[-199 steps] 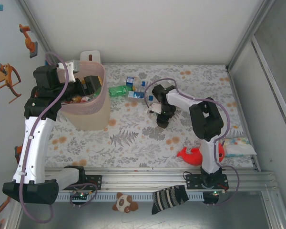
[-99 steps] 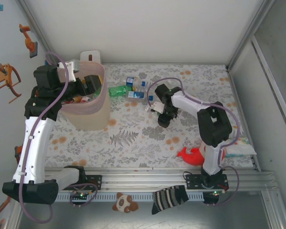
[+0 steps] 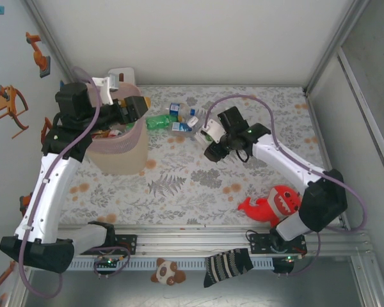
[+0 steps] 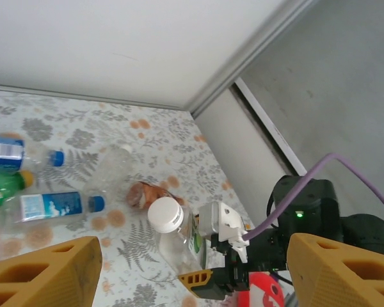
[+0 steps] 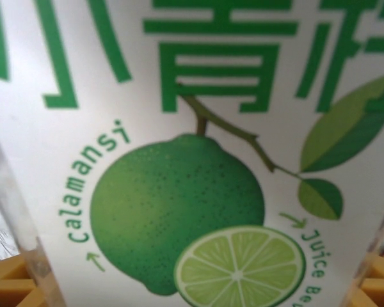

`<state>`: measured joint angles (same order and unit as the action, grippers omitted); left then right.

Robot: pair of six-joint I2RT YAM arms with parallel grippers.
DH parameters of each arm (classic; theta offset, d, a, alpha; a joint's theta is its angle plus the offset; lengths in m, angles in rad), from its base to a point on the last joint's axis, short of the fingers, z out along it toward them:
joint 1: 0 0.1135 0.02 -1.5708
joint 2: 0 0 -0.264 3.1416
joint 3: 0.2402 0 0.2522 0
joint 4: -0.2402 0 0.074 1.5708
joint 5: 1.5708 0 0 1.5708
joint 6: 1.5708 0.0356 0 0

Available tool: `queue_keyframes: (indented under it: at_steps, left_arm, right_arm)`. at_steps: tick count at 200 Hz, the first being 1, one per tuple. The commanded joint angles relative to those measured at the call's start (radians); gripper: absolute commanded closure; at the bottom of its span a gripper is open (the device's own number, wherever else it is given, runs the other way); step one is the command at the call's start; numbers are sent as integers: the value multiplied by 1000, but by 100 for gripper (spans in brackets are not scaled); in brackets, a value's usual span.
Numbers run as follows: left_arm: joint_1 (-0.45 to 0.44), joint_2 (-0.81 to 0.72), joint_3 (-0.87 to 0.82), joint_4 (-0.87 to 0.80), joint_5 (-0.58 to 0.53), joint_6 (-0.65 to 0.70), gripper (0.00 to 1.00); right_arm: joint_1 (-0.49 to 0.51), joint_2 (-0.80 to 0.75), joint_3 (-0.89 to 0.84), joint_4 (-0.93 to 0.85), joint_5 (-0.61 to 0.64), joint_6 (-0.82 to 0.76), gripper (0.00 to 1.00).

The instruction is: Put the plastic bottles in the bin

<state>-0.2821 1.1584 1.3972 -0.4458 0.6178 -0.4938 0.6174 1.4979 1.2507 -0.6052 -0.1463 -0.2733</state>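
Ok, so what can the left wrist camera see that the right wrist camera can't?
Left wrist camera: the flowery table, the lying bottles with blue and green labels, the right arm and a bit of the red plush toy. Right wrist camera: a close-up drawing of a green lime and a lime slice, with the word Calamansi. Both: the calamansi bottle, seen with its white cap from the left wrist and very close up from the right.

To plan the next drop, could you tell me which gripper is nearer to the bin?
Left. The left gripper hangs open just above the rim of the bin; the right gripper is off to its right, closed on a lime-label bottle.
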Motion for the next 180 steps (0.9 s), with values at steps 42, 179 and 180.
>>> queue_keyframes:
  at_steps: [42,179,180]
  left_arm:
    - [-186,50,-22,123,-103,-16,25]
    - [-342,157,19,156,-141,43,37]
    - [-344,157,19,156,-141,45,38]
  right_arm:
    - [118,-120,-26,358,13,258,42]
    - [216,-194,-31,603,35,596,45]
    - [215,-195,-30,603,36,599,45]
